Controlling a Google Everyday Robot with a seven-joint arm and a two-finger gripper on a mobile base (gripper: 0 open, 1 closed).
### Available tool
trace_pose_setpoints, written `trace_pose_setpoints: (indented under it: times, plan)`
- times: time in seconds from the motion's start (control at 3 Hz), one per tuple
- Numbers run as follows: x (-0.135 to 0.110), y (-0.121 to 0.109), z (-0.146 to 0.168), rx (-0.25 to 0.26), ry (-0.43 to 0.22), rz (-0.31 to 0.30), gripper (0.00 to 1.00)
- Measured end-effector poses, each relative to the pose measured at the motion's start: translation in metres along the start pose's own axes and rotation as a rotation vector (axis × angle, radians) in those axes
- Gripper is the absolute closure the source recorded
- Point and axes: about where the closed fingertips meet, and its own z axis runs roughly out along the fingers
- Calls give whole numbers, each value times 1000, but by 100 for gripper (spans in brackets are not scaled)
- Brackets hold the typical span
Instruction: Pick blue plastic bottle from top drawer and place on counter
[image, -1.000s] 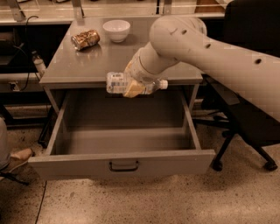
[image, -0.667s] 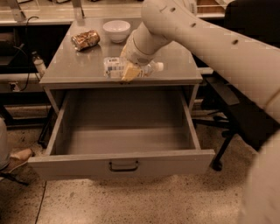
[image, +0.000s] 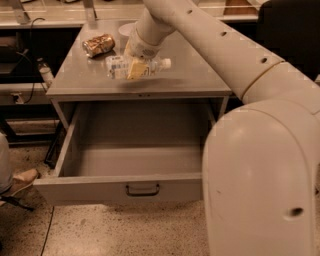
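Note:
My gripper (image: 136, 68) is shut on the blue plastic bottle (image: 119, 67). The bottle lies on its side in the fingers, label to the left and white cap (image: 165, 63) to the right, just above the counter (image: 185, 75) near its middle. A faint shadow lies on the counter under it. The top drawer (image: 140, 187) stands pulled wide open below, with its dark bar handle (image: 142, 190) at the front; its inside looks bare. My arm reaches in from the upper right.
A brown-gold can (image: 98, 44) lies on its side at the counter's back left. A white bowl (image: 125, 30) stands behind the gripper, partly hidden. A pale bench runs along the back. My robot's body (image: 260, 180) fills the right foreground. A shoe (image: 20, 181) shows at the left.
The gripper has carried the bottle up from over the open drawer and back over the counter. My body now fills the right side.

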Motion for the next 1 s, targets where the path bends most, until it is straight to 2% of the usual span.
trace_pose_setpoints:
  times: [0.33, 0.67, 1.0]
  plan:
    - [-7, -16, 19, -58, -3, -3, 100]
    - [-12, -27, 30, -89, -3, 5, 100]
    - [-17, -33, 41, -122, -4, 12, 79]
